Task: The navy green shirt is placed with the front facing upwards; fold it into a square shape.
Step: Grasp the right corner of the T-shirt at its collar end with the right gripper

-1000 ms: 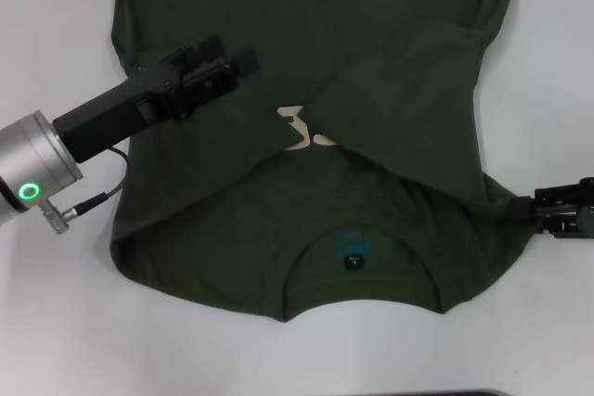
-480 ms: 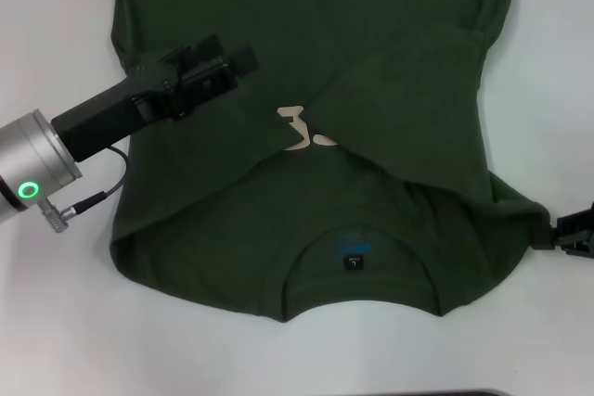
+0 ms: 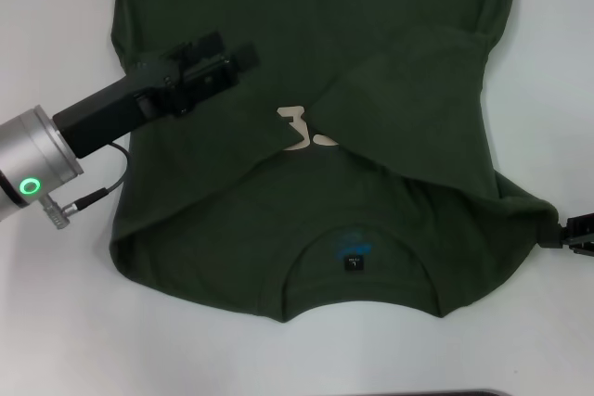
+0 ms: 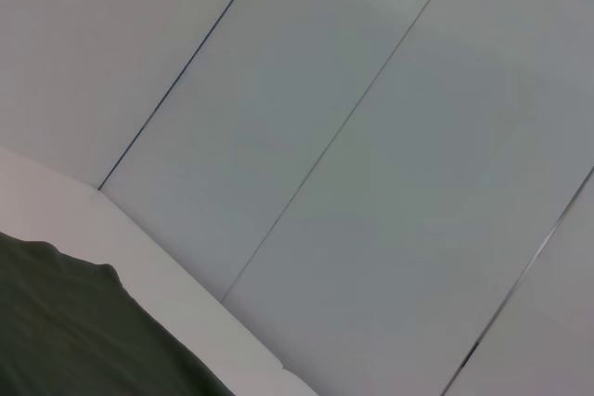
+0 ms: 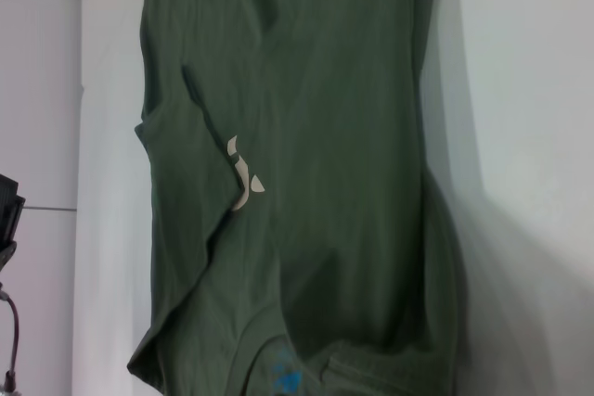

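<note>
The navy green shirt (image 3: 316,136), a dark olive cotton tee with cream chest letters, is lying spread on the white table (image 3: 56,322), both sleeves folded inward. The right gripper (image 3: 568,232) is pinching its sleeve corner at the edge. The left gripper (image 3: 218,64) is hovering over the opposite side, jaws wide open, gripping nothing.

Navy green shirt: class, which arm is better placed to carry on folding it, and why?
Probably the right. The right gripper sits at the navy green shirt's shoulder edge, cloth bunched toward it. The left gripper hovers over the flat folded sleeve.
</note>
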